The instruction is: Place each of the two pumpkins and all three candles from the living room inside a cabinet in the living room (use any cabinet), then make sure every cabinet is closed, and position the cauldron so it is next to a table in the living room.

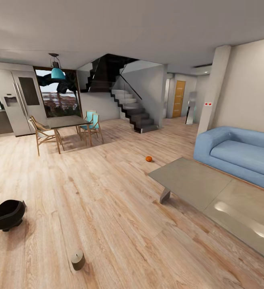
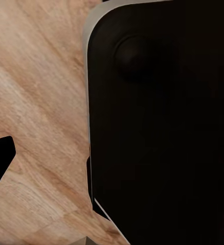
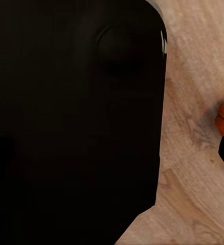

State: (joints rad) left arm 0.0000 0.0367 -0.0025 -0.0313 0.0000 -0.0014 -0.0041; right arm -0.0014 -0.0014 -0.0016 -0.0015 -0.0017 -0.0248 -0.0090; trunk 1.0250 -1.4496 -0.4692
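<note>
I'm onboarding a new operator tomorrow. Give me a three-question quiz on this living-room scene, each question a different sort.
1. True or false: the candle stands upright on the coffee table.
2. Multiple choice: the pumpkin in the head view lies
A. on the sofa
B. on the floor beyond the coffee table's far corner
C. inside the cauldron
3. Fill in: the cauldron sits on the floor at the head view's ____ edge.

Key
1. False: it stands on the floor, well short of the table.
2. B
3. left
</note>
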